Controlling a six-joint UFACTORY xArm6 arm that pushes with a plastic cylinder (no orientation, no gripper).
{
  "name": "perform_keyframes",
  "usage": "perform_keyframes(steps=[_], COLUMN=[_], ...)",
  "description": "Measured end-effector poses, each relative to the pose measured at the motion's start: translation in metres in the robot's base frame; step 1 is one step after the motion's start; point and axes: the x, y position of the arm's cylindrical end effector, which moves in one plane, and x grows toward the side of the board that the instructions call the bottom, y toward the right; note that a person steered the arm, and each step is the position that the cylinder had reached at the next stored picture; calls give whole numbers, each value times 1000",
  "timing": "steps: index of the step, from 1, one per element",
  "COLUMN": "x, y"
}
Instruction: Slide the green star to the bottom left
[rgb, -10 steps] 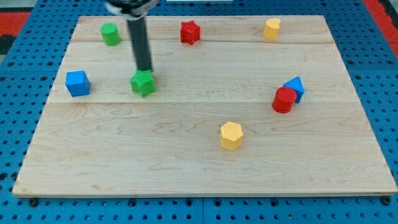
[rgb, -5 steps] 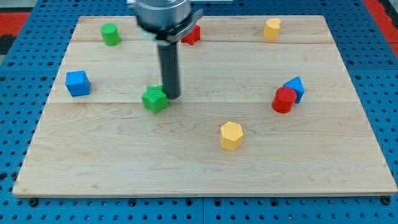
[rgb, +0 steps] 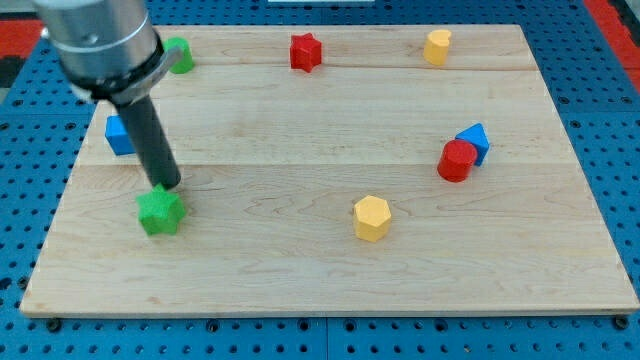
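Note:
The green star (rgb: 160, 211) lies on the wooden board (rgb: 330, 270) at the view's left, below the middle row. My tip (rgb: 170, 186) rests just above the star's upper right edge, touching or nearly touching it. The rod rises up and to the view's left from there, and it hides part of the blue cube (rgb: 118, 135).
A green cylinder (rgb: 181, 55) sits at the top left, a red star (rgb: 305, 51) at top centre, a yellow block (rgb: 437, 46) at top right. A red cylinder (rgb: 456, 160) touches a blue block (rgb: 474, 141) at the right. A yellow hexagon (rgb: 371, 217) lies at lower centre.
The green star has slid down and to the view's left, from near the board's middle-left to the lower left. My tip swung from its right side to just above it.

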Motion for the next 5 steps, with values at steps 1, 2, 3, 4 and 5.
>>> perform_keyframes(steps=[1, 2, 3, 4, 5], x=[13, 34, 45, 52, 52], y=[14, 29, 29, 9, -4])
